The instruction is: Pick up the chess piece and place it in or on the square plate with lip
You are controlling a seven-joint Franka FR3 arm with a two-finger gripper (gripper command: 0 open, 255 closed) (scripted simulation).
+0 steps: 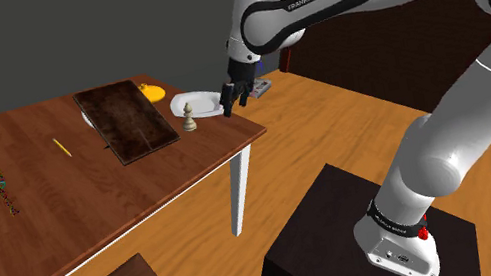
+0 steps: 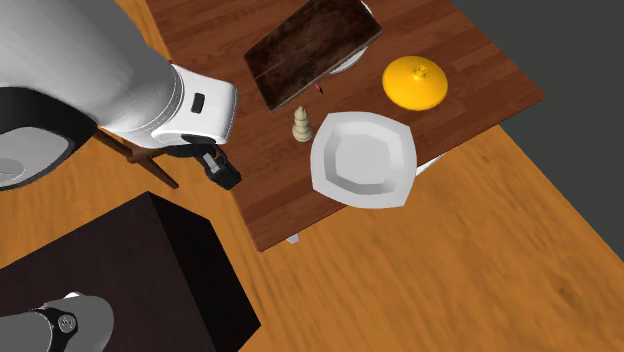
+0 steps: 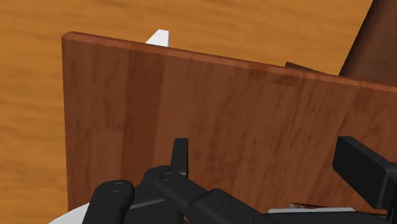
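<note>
Your gripper (image 1: 234,93) stands spread and empty. Move it to the chess piece (image 1: 189,119), at its 8 o'clock in the shoulder view, just beside the square plate (image 1: 203,96). Descend vertically, straddling the piece.

A cream chess piece (image 2: 301,125) is standing out against a reddish-brown, wood-grained worktop (image 1: 92,202). The square plate (image 2: 362,158) is showing plain white, a board (image 2: 312,48) mottled dark brown, a domed object (image 2: 418,82) orange-yellow, the fingers (image 3: 368,177) black.
</note>
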